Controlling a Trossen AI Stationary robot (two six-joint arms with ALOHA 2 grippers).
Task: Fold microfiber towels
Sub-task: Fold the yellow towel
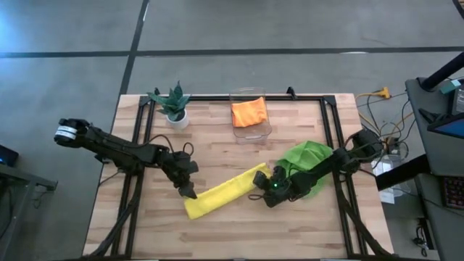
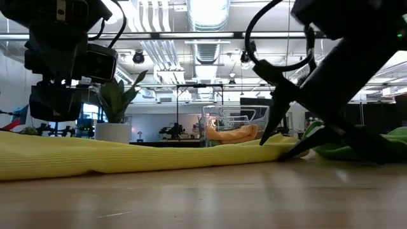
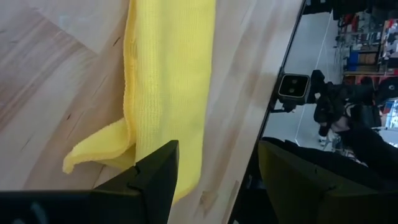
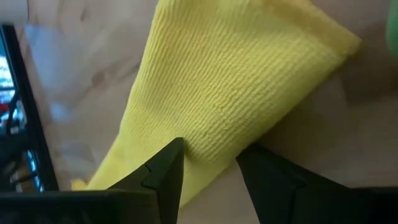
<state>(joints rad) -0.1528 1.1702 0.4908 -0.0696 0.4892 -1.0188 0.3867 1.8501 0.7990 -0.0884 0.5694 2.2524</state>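
Bystanders on the wooden surface (image 1: 232,156)

A small potted plant (image 1: 175,105) stands at the far left corner; a clear plastic bin (image 1: 251,123) sits at the far middle edge. Cables (image 1: 384,116) trail off to the right, over grey floor (image 1: 72,43).

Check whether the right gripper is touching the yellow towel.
Touching. In the low view the right gripper has its fingertips planted on the end of the yellow towel; the right wrist view shows open fingers straddling the cloth's edge.

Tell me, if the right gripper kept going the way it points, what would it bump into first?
Probably the yellow towel. The right gripper has its open fingers right at the towel's edge, one tip over the cloth, so it would meet that cloth almost at once, then the table under it.
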